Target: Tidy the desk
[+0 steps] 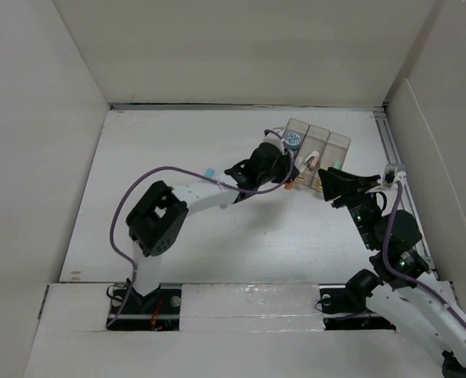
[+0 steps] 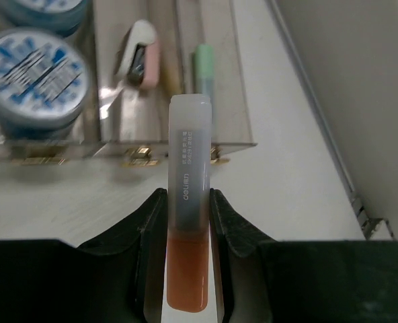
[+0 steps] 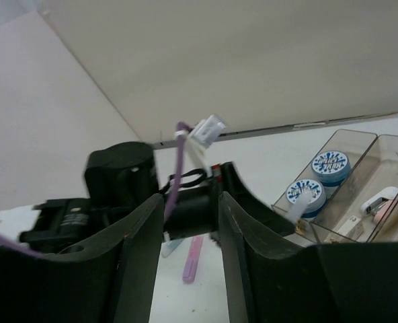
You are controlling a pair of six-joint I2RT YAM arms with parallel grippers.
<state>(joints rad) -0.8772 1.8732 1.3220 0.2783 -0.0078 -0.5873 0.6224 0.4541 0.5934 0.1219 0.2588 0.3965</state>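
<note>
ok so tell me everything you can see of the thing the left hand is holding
It is a slim, flat-sided stick, frosted translucent plastic with printed lettering along its upper part, orange at the lower end. The left hand is shut on it, one finger pressing each side around where the orange begins. It points toward the clear bin, its frosted tip overlapping the bin's near wall in the wrist view; contact there cannot be judged.

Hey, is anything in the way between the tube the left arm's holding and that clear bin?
Nothing visible lies on the desk between them. The tube, clamped in the left gripper, points at the bin, its tip crossing the near wall in the left wrist view. Inside, a pink-and-white item and a green stick lie ahead.
</note>
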